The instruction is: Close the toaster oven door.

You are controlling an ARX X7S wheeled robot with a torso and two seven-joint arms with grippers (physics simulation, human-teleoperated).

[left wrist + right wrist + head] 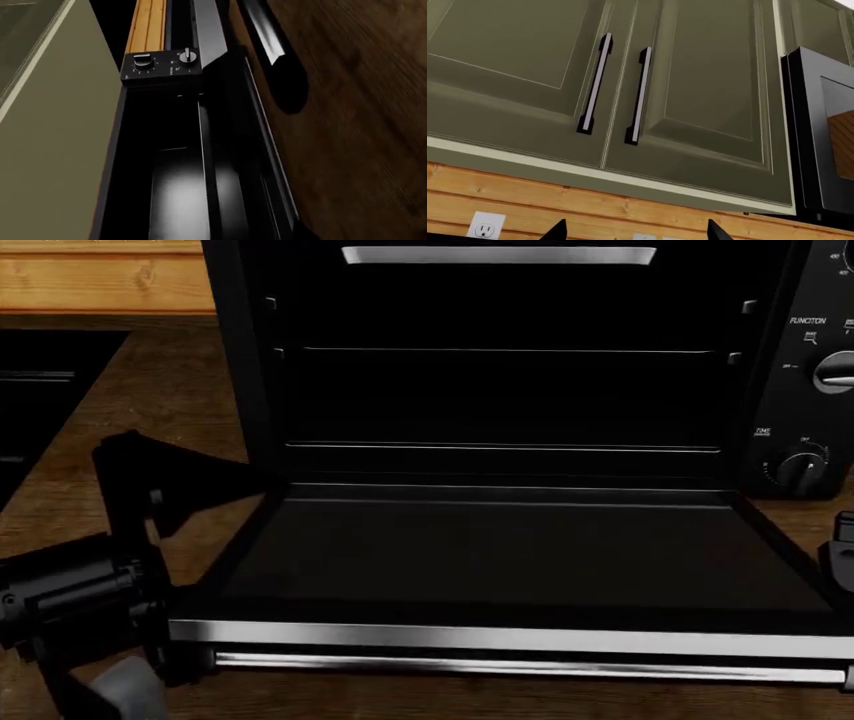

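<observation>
Toaster oven (507, 360) on wooden tabletop (160, 400), cavity exposed, filling most of head view. Toaster oven door (507, 550) dropped fully open, lying flat toward robot, silver handle bar (534, 667) along near edge. Olive wall cabinets (627, 90) with two vertical pulls overhead in right wrist view; wood-plank backsplash (527, 200) and white outlet (485, 225) below. Left gripper (94, 640) beside door's left front corner, jaw state indeterminable. Right gripper (637, 230) aimed upward, jaws spread, empty. Control knobs (807, 468) at oven's right.
</observation>
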